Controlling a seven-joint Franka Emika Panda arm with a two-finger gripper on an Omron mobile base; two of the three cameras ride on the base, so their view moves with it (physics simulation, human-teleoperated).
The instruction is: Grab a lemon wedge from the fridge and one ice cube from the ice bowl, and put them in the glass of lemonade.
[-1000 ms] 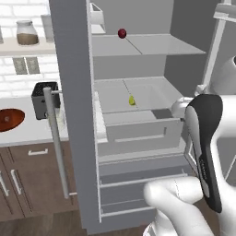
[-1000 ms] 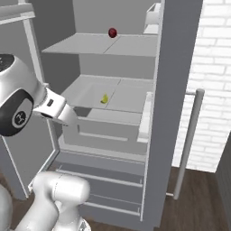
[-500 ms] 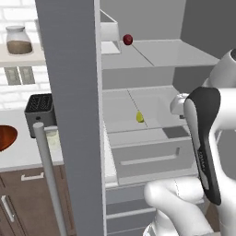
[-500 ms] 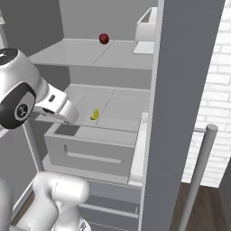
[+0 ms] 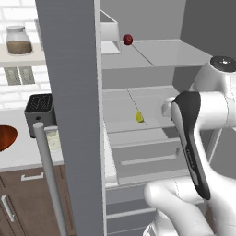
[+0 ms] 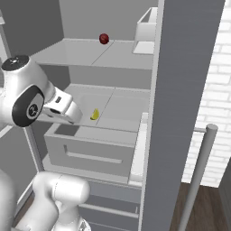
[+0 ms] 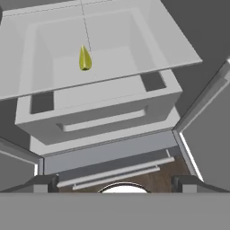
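The wedge is a small bright yellow piece, teardrop-shaped from my hand camera, pointed end away from me. It lies on the pale grey shelf inside the open fridge, ahead of my gripper and a little to one side, well apart from it. In the left base view the wedge sits mid-shelf; in the right base view the wedge lies just beyond my wrist. Below the shelf a grey drawer stands pulled out, between the wedge and me.

My fingers stand fully apart, one tip at each lower corner of the hand view. They hold nothing and touch nothing.

A small dark red fruit rests on the upper shelf, above and beyond my hand.

On the counter, far to my left past the door, the black toaster is partly covered by the door handle. The glass shows as a pale sliver beside that handle. The bowl is cut off by the picture's edge; I cannot make out any ice in it. In both base views the gripper shows at the end of my arm.
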